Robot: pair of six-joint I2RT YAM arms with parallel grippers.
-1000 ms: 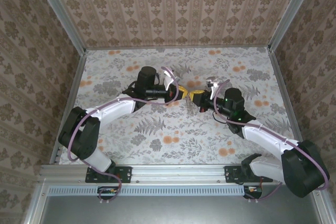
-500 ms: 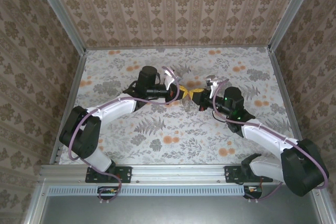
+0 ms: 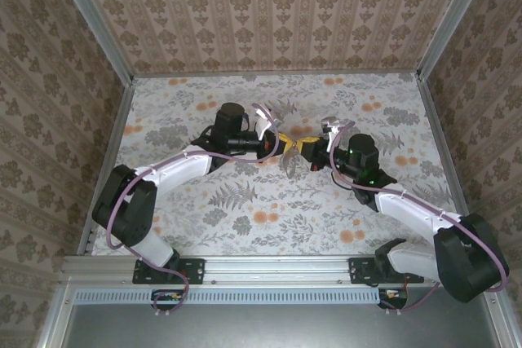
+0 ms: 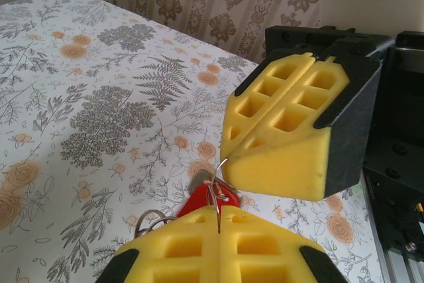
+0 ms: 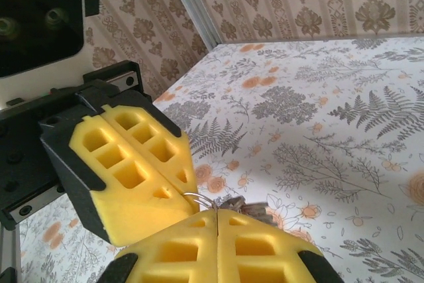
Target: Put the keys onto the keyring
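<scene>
No readable text

Neither the floral table cover point(image 3: 269, 218) nor the patterned walls point(image 3: 277, 14) carry any letters, numbers, labels or brand marks (their print is ornament: flowers, ferns, stripes).

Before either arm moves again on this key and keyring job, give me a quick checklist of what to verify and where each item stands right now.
1. Left gripper shut: ok, pads closed on a thin wire.
2. Right gripper shut: ok, the same wire seems to run into its seam.
3. Red key in sight: ok, just past the left pads.
4. Keyring located: ok, the thin wire loop held between the two grippers.
5. Key threaded on the keyring: cannot tell.
6. Room between the two grippers: not ok, their tips are almost touching.
</scene>
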